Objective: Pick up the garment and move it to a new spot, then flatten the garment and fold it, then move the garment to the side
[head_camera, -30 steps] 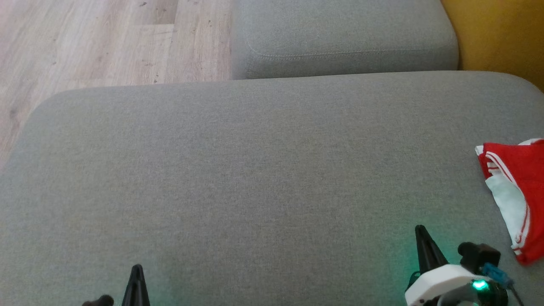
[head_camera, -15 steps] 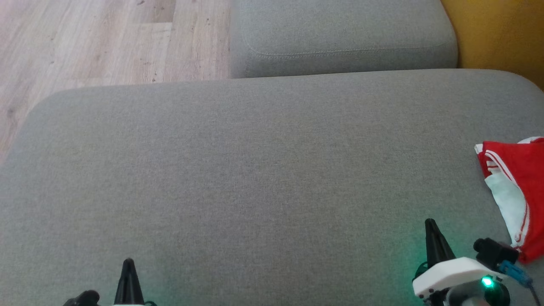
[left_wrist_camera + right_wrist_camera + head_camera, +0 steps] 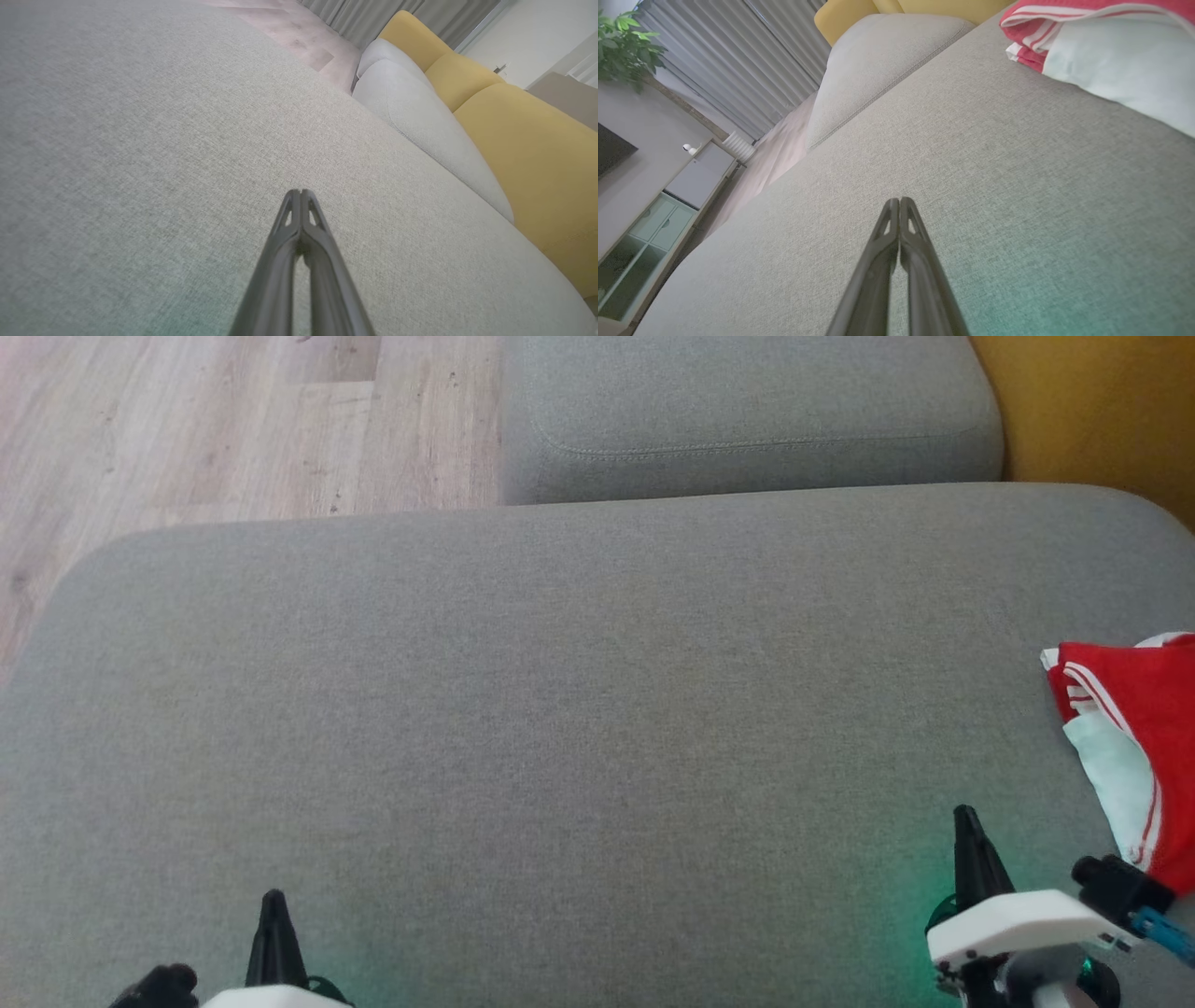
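Seat: the broad grey sofa seat cushion (image 3: 560,709) is woven cloth, matt, with a fine rough grain that shows close up in the wrist views.
Rear cushion: the smaller grey cushion (image 3: 747,420) has the same matt weave, with a stitched seam near its edge.
Backrest: the mustard-yellow sofa backrest (image 3: 528,140) is matt cloth.
Floor: the pale plank floor (image 3: 187,429) looks like wood, smooth, with grain lines and dark knots.
Garment: the red garment with white stripes (image 3: 1139,709) is thin, smooth, softly folded cloth.
Pincers: the left pincer (image 3: 300,191) and right pincer (image 3: 899,199) have dark, smooth fingers, seemingly matt plastic.
Housing: the white wrist housing (image 3: 1018,919) is smooth, faintly glossy plastic.
Curtains: the grey pleated curtains (image 3: 738,60) are matt cloth.
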Motion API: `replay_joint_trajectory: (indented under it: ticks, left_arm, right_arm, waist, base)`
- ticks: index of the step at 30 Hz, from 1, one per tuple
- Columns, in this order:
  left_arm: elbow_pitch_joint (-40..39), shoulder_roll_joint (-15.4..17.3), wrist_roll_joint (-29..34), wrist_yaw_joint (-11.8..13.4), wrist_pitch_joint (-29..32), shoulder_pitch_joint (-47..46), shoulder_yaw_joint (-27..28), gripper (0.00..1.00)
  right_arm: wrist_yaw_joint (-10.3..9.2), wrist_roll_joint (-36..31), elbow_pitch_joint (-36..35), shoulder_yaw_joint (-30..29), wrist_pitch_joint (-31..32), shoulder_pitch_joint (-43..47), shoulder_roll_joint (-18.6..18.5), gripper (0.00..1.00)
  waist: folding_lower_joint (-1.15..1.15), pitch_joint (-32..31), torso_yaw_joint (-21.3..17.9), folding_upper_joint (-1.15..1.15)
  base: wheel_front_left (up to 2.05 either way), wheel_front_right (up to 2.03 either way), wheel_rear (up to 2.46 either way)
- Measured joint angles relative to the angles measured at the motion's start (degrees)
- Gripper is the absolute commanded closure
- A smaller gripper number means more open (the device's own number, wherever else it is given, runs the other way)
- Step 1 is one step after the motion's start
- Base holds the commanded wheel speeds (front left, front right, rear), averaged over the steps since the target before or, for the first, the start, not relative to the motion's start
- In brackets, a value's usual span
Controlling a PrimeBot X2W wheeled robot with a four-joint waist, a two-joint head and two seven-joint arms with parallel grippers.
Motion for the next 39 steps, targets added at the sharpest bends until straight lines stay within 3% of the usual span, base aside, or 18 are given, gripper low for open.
replay_joint_trajectory:
  ticks: [39]
  left_arm:
    - [-3.2,0.0,-24.0,-2.2,6.3,-2.5,3.2,1.00]
  right_arm:
    - [0.00,26.1,-6.5,-3.5,6.3,-0.2,0.0,1.00]
  waist:
    - [0.00,0.8,-0.6,0.00]
  base:
    - [0.00,0.00,0.00]
